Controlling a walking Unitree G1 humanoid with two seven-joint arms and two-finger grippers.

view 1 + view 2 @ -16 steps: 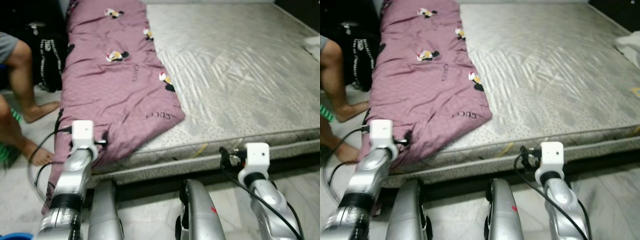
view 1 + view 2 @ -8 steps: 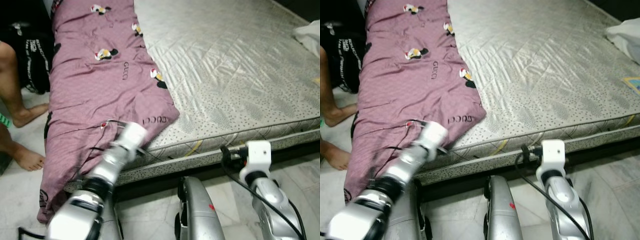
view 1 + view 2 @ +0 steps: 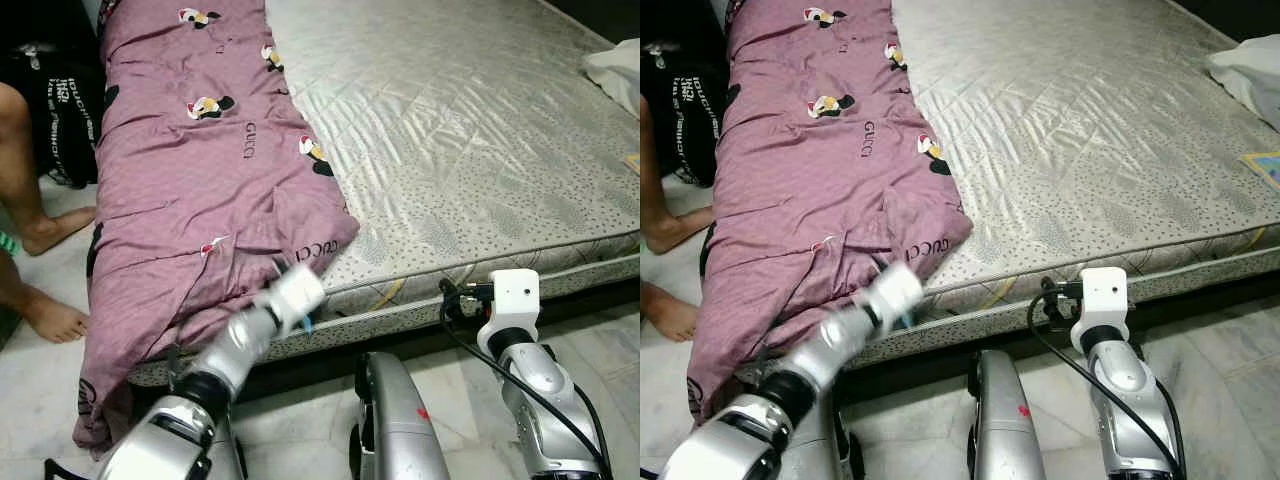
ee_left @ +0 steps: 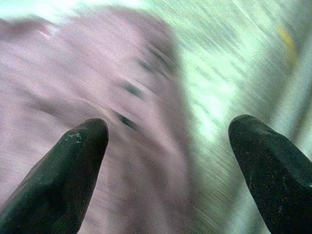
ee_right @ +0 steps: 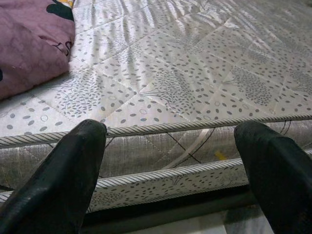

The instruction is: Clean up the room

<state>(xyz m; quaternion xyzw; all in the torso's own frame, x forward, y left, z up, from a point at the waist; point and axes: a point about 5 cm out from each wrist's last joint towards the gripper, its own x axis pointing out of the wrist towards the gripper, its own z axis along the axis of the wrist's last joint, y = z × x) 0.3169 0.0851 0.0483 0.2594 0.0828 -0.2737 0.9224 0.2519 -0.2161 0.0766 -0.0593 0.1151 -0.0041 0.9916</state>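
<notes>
Left wrist view badly motion-blurred: purple blanket (image 4: 97, 112) and pale mattress (image 4: 229, 87) reduced to smears, blanket print unreadable; left gripper (image 4: 165, 146) fingers spread wide, cut off by the lower edge. In the eye views the left arm (image 3: 255, 330) is smeared too, its fingers not resolvable against the blanket's near corner. Person at the left edge cut off: only the legs (image 3: 25, 170) and feet visible. White cloth (image 3: 615, 70) at the mattress's far right edge cropped, kind unclear. Blanket's lower end hangs over the mattress's near left corner. Right gripper (image 5: 170, 161) fingers cropped by the lower edge.
</notes>
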